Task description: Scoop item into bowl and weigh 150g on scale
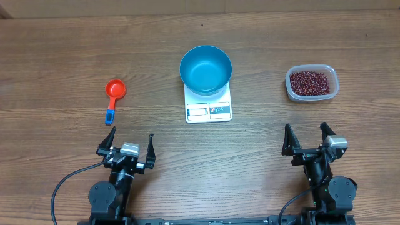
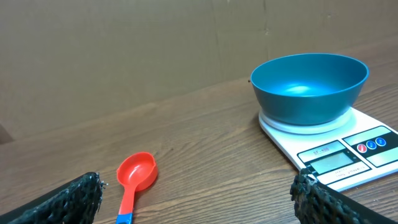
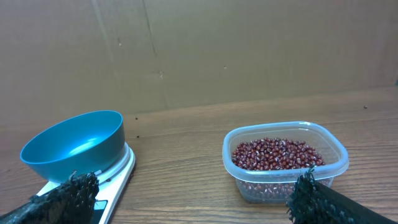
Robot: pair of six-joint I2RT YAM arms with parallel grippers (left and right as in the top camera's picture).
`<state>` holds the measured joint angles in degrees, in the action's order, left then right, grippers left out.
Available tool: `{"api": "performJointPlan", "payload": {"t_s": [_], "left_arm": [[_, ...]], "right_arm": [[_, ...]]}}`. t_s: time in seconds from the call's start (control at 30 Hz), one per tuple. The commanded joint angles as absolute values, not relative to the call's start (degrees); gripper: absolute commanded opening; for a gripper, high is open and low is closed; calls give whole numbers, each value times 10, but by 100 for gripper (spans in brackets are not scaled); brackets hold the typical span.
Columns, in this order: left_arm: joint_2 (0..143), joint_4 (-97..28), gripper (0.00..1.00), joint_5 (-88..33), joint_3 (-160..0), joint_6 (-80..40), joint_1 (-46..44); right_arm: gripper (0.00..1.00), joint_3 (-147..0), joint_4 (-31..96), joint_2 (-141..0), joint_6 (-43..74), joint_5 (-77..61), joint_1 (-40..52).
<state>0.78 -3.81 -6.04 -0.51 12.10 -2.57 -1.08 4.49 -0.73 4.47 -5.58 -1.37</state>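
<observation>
- Left hand (image 1: 130, 136): one; fingers spread wide, holding and touching nothing; by the near edge of the surface (image 1: 62, 50).
- Right hand (image 1: 305, 130): one; equally wide, nothing held; same edge.
- Open room: bare wood between both hands and the things.
- Bowl (image 1: 206, 69): one, blue; seated on the scale (image 1: 209, 110), mid-surface.
- Scale: one, white.
- Beans (image 1: 310, 81): one heap, inside one clear tub (image 1: 334, 91), toward the right edge.
- Scoop (image 1: 115, 89): one, red, toward the left edge.
</observation>
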Motion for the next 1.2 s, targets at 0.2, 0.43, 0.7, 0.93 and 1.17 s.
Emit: {"api": "performJointPlan", "payload": {"t_s": [0.2,0.43,0.7,0.93,1.17], "left_arm": [[3,-38,100,-71,-3,111,-22],[3,-38,100,-71,-3,111,-22],[3,-38,99,-71,-3,111,-22],[3,-39,99,-64,-3,137,-22],[3,-39,100,-64,-3,137,-22]], "right_arm": [[100,-4,43,-2,44,-52,-10],[100,-4,43,-2,44,-52,-10],[100,-4,43,-2,44,-52,-10],[100,-4,43,-2,44,-52,-10],[100,-4,43,-2,44,-52,-10]]}}
